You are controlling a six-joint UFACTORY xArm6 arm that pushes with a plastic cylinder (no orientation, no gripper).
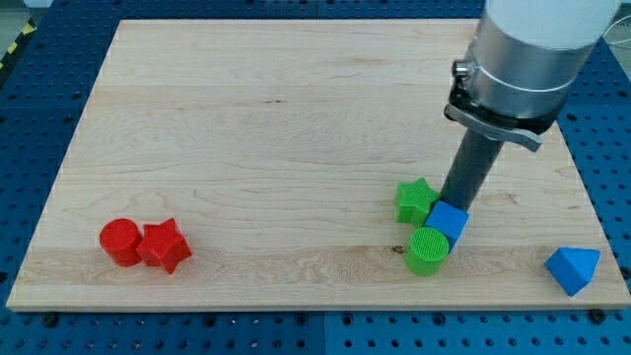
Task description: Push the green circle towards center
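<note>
Well toward the table's [296, 118] bottom right, the green ribbed plastic circle block [428, 249] lies flat near the bottom edge, its round face turned partly toward the view's bottom. Being round, it shows no long axis and no clear heading. Touching it at its upper right is a blue plastic cube block [448, 222], and just above and to the left of the circle sits a green plastic star block [415, 200], touching the cube's left side.

My tip [455, 205] comes down at a slight slant from the view's top right and meets the table right behind the blue cube, at the star's right side; the very end is partly hidden by the cube. No pincer is fitted, only the dark rod, so nothing is grasped.

At the bottom right corner lies a blue wedge-like plastic block [573, 269], well apart from the cluster. Near the bottom left corner, a red plastic circle block [120, 242] and a red plastic star block [164, 246] touch side by side.
</note>
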